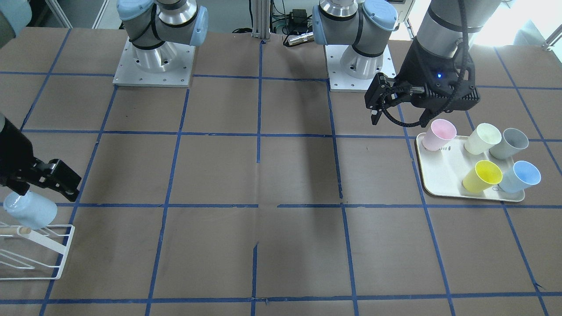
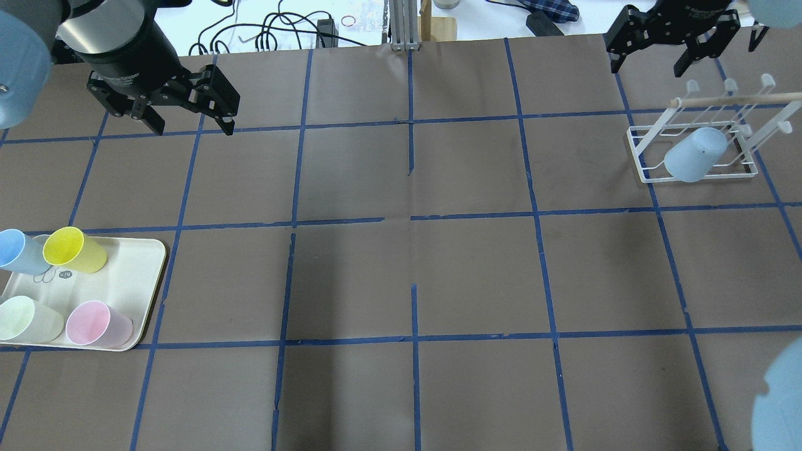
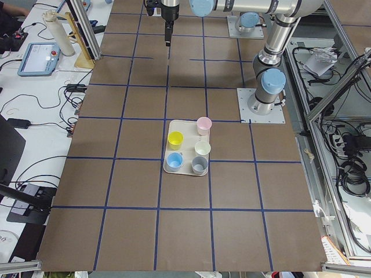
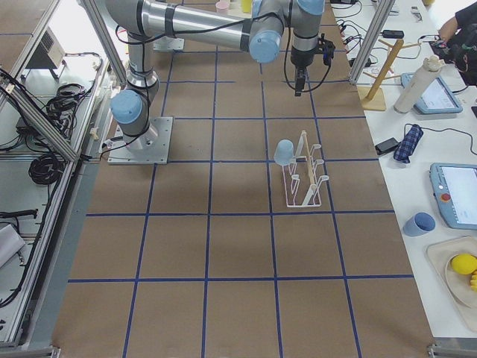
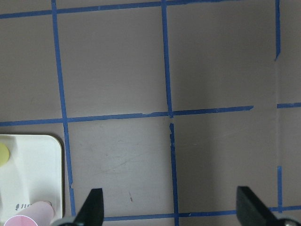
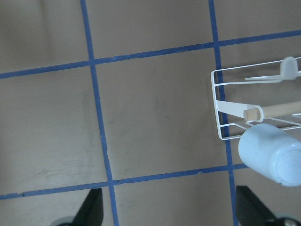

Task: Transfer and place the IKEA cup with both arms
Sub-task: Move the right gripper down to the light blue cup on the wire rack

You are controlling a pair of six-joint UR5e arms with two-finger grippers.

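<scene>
Over on the robot's right side, the right gripper (image 2: 646, 67) hangs in the air with its jaws spread wide and nothing between them, touching nothing; its wrist view shows both fingertips (image 6: 91, 207) far apart over bare brown table (image 2: 476, 269), with the rack (image 2: 645, 156) just off to one side. The left gripper (image 2: 191, 130) is the same on the other side: jaws wide, empty, up over the table beyond the tray (image 2: 135, 282), and its own camera catches only the tray's near end, the pink cup (image 2: 94, 324) and part of the yellow cup. Nothing lies between the two arms except the table and its blue tape grid (image 2: 410, 144). The tray holds five upright cups: pink, a yellow cup (image 2: 69, 249), a blue cup (image 2: 15, 250), a pale green cup (image 2: 19, 316) and a grey cup (image 1: 511, 142), close together but each standing on its own. The IKEA cup (image 2: 695, 155) is on the white wire rack, upside down and tilted, slipped over a peg at the end nearest the middle of the table, just below the wooden bar (image 2: 739, 98) along the rack's top. It looks pale blue, smooth and tapered, its flat base turned up and outward, and neither gripper touches it.
</scene>
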